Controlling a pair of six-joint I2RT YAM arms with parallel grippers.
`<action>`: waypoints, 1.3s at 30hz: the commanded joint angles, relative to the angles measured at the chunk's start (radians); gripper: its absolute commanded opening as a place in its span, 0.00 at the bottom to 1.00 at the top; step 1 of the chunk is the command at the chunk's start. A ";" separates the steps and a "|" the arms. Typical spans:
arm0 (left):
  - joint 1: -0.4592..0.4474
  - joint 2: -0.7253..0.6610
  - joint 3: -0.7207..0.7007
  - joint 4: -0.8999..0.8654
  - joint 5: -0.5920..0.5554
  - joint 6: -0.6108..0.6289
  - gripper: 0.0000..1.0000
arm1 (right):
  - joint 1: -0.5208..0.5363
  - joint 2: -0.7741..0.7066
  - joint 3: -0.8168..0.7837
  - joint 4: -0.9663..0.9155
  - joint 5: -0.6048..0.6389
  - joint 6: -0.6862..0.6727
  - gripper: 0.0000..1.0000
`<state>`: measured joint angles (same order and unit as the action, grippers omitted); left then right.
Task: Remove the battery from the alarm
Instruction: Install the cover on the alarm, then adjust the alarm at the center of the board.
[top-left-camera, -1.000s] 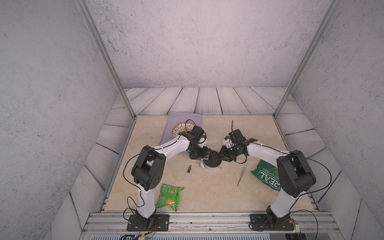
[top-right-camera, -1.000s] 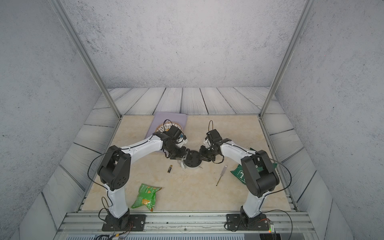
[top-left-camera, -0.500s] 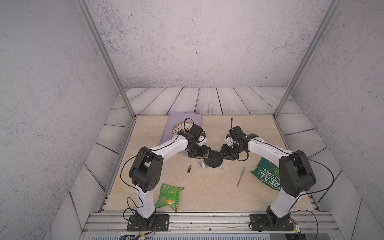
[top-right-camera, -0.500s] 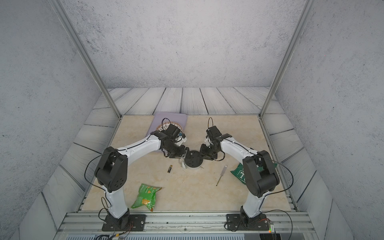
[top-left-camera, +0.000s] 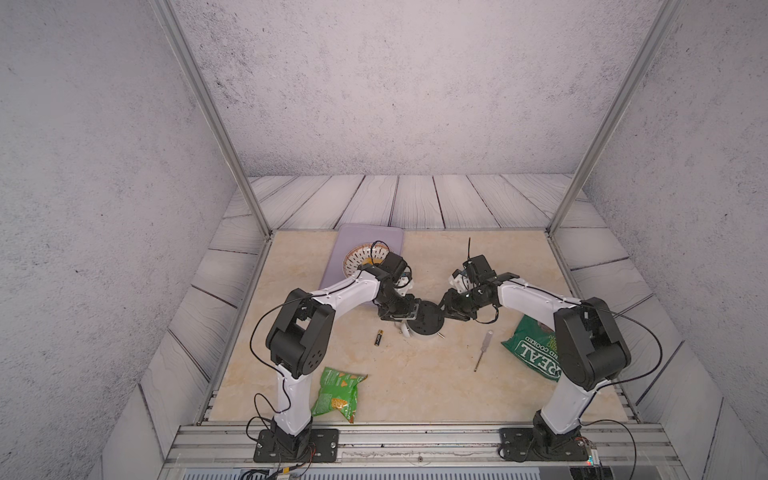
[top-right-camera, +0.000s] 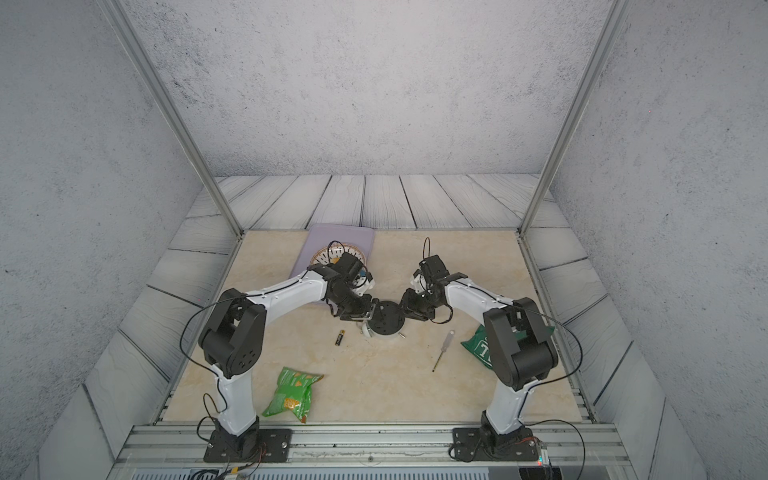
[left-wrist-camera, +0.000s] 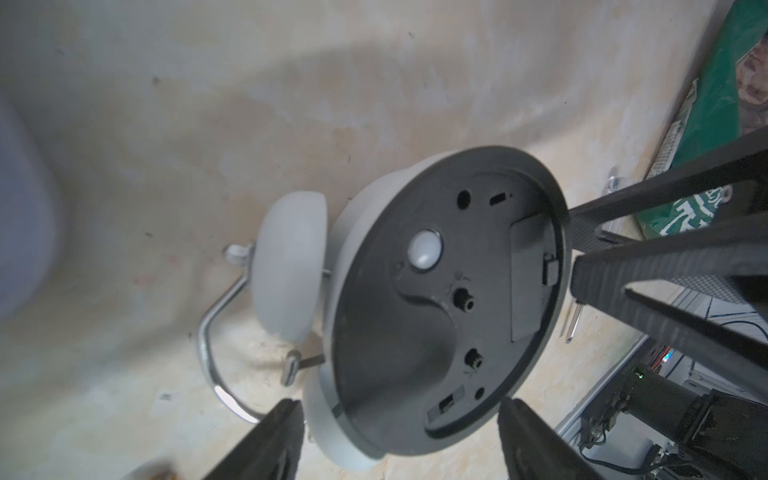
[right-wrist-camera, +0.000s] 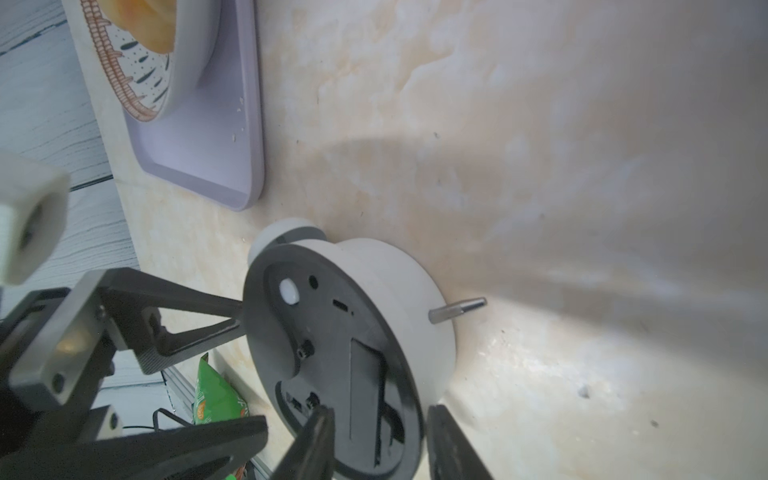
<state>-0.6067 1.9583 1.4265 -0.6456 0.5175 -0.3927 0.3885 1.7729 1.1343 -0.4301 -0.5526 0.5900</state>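
Watching my left claw (left-wrist-camera: 397, 405) grasp the face-down clock (top-left-camera: 428, 320) mid counter (top-left-camera: 415, 386); right claw (right-wrist-camera: 380, 411) straddles its rim, grip I cannot tell. The battery (top-left-camera: 378, 337) lies loose nearby.

- The left arm (top-left-camera: 349, 293) rises from its near-left base; the forearm reaches far and right to mid-table, with the wrist bent down.
- The left gripper (top-left-camera: 413, 316) has its jaws spread wide, a finger against each side of the alarm (top-left-camera: 429, 322).
- The right arm (top-left-camera: 532, 297) mirrors it from the near right.
- The right gripper (top-left-camera: 445, 311) has its jaws partly apart, astride the alarm's rim; whether it grips is unclear.
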 joint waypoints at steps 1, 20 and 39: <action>0.005 0.031 0.010 0.024 0.058 -0.012 0.80 | -0.009 0.058 -0.034 0.049 -0.045 0.003 0.33; 0.156 -0.087 -0.086 0.047 0.088 -0.041 0.58 | -0.008 -0.185 -0.035 -0.012 0.012 -0.207 0.54; 0.156 0.096 -0.064 0.063 0.054 -0.054 0.20 | 0.071 -0.378 -0.206 0.115 0.039 -0.250 0.71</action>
<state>-0.4492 2.0377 1.3663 -0.5980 0.5350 -0.4381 0.4461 1.4342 0.9413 -0.3397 -0.5423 0.3679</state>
